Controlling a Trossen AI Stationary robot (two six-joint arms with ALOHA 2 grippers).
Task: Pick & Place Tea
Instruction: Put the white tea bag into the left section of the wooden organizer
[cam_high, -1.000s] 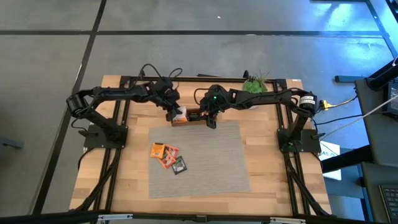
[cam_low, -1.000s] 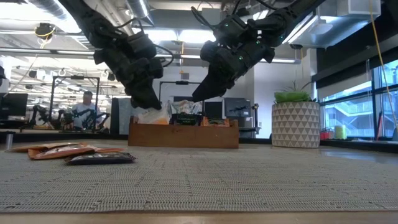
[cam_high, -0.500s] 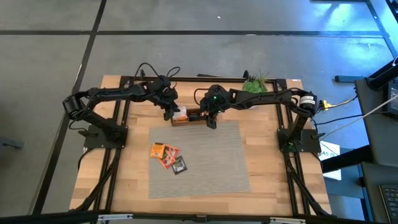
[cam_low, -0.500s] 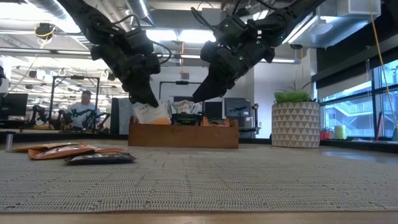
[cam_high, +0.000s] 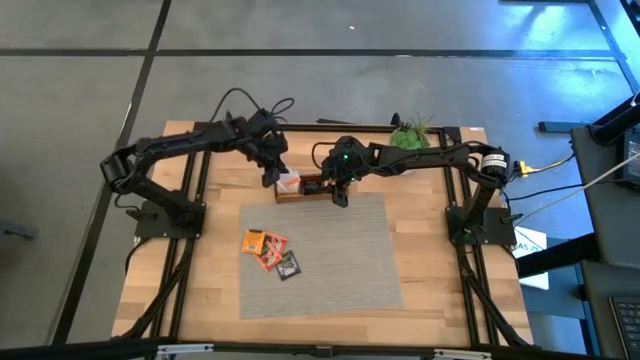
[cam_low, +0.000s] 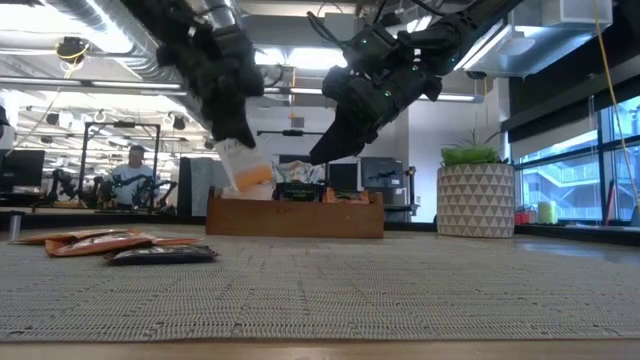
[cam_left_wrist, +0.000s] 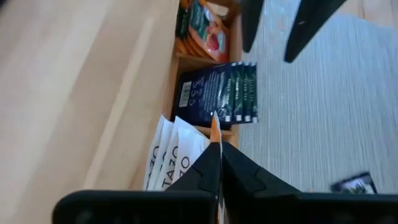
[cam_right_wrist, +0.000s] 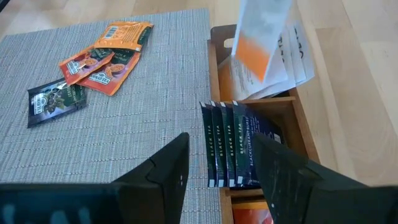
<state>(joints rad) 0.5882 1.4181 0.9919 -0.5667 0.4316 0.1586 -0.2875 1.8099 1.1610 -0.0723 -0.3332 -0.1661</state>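
— Two arms over the far end of the table. What has the left gripper (cam_low: 232, 140) got?

— Its fingers are pressed together on one white and orange sachet (cam_low: 243, 170), which hangs in the air above the end compartment of the wooden tray (cam_low: 295, 216), the one with the other white sachets (cam_right_wrist: 292, 53).

— Is it touching the tray?

— From the low view it hangs clear of the tray wall; I can't tell whether it brushes the sachets below it.

— And the right gripper (cam_right_wrist: 217, 158)?

— Its fingers stand apart and hold nothing. It hovers over the edge of the grey mat (cam_high: 330, 270), just beside the tray's middle compartment, where dark sachets (cam_right_wrist: 235, 149) stand in a row.

— Any tea elsewhere?

— Orange sachets (cam_left_wrist: 200, 28) fill the third compartment. Four loose ones lie on the mat, well apart from the tray: three orange (cam_high: 262, 245) or red-orange and one dark (cam_high: 289, 265).

— Anything else?

— A potted plant (cam_high: 410, 133) stands at the table's far edge.
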